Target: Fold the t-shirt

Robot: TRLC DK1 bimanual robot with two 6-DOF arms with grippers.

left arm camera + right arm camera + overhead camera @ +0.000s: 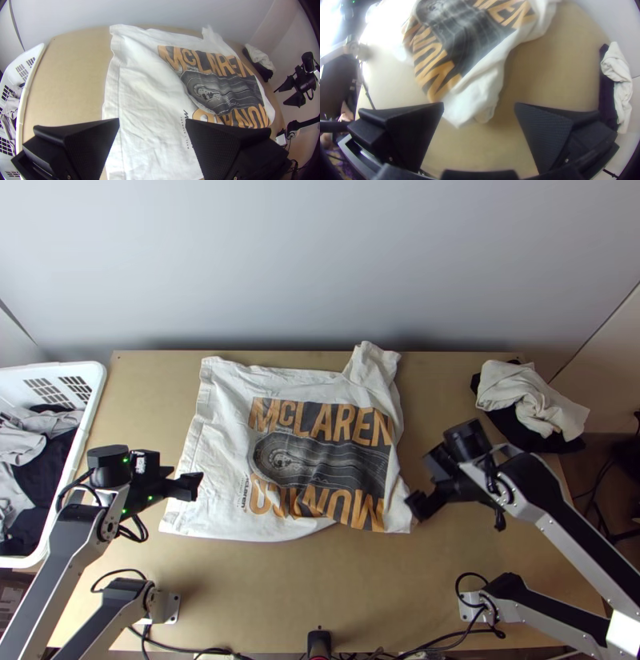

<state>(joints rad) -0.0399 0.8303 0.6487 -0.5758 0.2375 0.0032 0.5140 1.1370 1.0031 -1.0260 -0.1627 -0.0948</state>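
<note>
The white t-shirt (224, 412) lies spread on the table, print facing up, its sides uneven and one part sticking out at the far right. My left gripper (190, 484) is over the shirt's left edge; in the left wrist view the left gripper (152, 123) stands open above the cloth (143, 90), nothing between its fingers. Close by the shirt's near right corner is my right gripper (414, 500). In the right wrist view the right gripper (479, 106) is open, with the corner of the shirt (480, 90) lying between and beyond its fingers, not gripped.
A white basket (94, 396) with grey and dark clothes stands at the left. A heap of white and black cloth (524, 400) lies at the table's far right corner. Bare wood (320, 588) runs along the near side, with cables at the edge.
</note>
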